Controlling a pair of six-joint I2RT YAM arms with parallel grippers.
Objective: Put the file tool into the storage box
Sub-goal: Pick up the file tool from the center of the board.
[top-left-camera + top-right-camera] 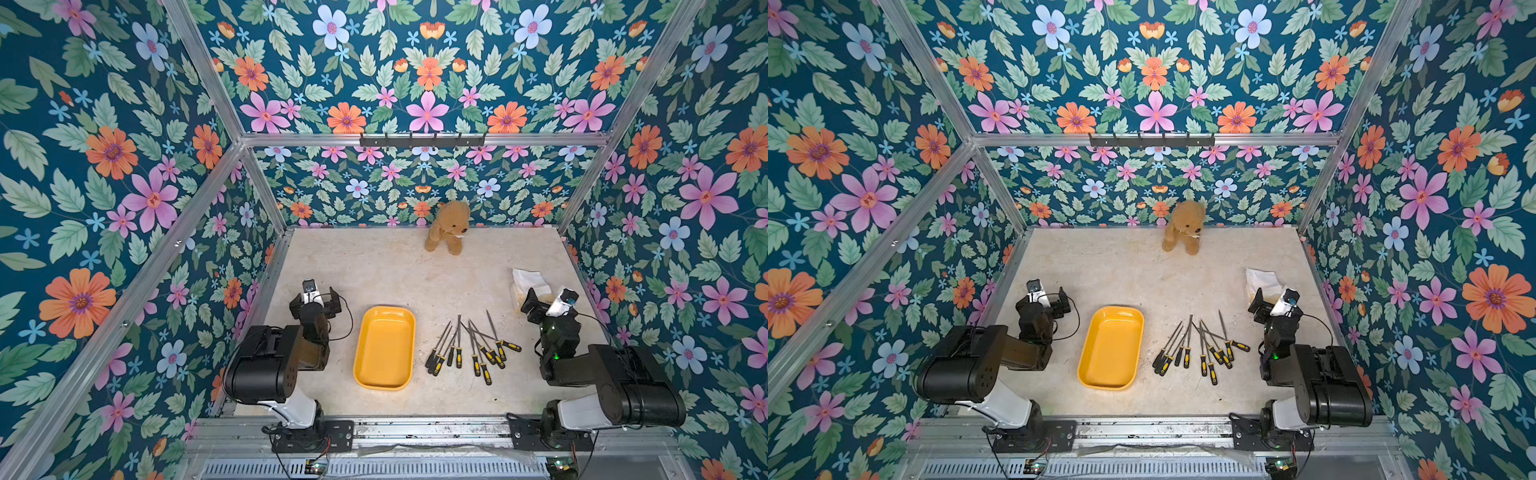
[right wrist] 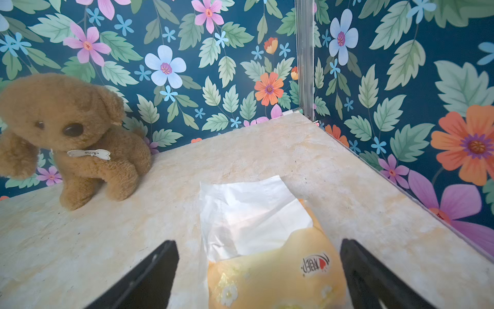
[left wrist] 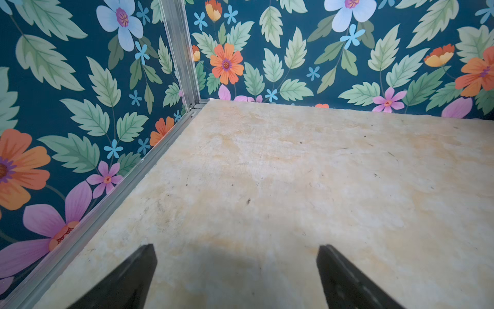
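Several file tools [image 1: 459,358] [image 1: 1187,357] with black-and-yellow handles lie fanned out on the table, handles toward the front. Just left of them sits the storage box [image 1: 384,376] [image 1: 1109,374], a shallow yellow tray with nothing in it. My left gripper [image 1: 321,297] [image 1: 1051,301] [image 3: 236,248] hovers left of the box, open over bare table and facing the back left corner. My right gripper [image 1: 539,303] [image 1: 1264,306] [image 2: 258,243] is right of the files, open and holding nothing, over the near end of a tissue pack.
A white-and-yellow tissue pack [image 1: 527,281] [image 2: 254,214] lies at the right, near the wall. A brown plush dog [image 1: 449,228] [image 2: 77,133] sits against the back wall. Flowered walls with metal rails close in the table on three sides.
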